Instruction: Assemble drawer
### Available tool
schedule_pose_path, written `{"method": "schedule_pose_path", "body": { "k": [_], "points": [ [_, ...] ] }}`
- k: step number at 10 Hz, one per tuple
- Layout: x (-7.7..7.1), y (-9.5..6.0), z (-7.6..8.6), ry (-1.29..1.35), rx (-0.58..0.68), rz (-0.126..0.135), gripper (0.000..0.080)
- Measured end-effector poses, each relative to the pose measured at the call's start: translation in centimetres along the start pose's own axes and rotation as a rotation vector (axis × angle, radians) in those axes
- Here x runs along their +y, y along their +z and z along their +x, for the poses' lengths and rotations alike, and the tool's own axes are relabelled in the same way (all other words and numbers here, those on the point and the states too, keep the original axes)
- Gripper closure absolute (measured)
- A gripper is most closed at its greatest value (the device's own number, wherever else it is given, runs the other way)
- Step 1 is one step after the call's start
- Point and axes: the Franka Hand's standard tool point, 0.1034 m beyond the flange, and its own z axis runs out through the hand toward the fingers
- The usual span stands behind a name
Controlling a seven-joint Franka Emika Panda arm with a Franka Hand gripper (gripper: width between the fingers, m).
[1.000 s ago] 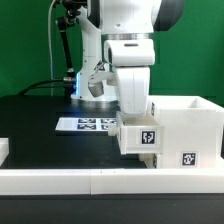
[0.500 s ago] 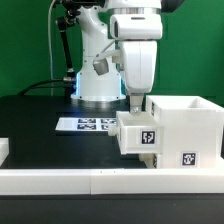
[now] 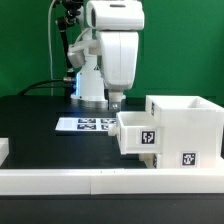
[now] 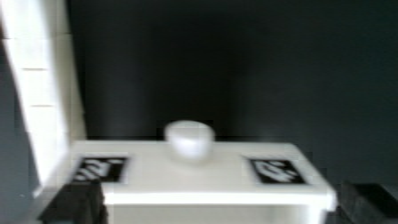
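The white drawer case (image 3: 186, 122) stands at the exterior view's right. The white inner drawer box (image 3: 138, 136), with a black tag on its face, sits partly inside the case. My gripper (image 3: 116, 99) hangs above the left end of the drawer box, apart from it and holding nothing. In the wrist view the drawer box (image 4: 196, 185) lies below my gripper (image 4: 210, 212), showing a round white knob (image 4: 189, 138) and two tags. The dark fingers stand apart at either side of the box.
The marker board (image 3: 84, 125) lies on the black table behind the drawer box. A long white rail (image 3: 90, 179) runs along the front edge. A small white part (image 3: 3, 150) sits at the exterior view's far left. The robot base (image 3: 88, 85) stands behind.
My gripper has let go of the drawer box, risen, and moved to the exterior view's left. The drawer box stays in the case.
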Motion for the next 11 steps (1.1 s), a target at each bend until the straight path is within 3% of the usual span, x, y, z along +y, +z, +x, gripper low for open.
{"method": "schedule_pose_path", "body": {
  "k": [4, 6, 8, 11],
  "points": [
    [0.0, 0.3, -0.6, -0.008, 0.017, 0.003, 0.0150],
    [-0.3, 1.2, -1.6, 0.012, 0.129, 0.014, 0.0150],
    [0.1, 2.4, -1.2, 0.004, 0.149, 0.033, 0.0150],
    [-0.2, 4.0, 1.0, 0.012, 0.156, 0.062, 0.0150]
  ]
}}
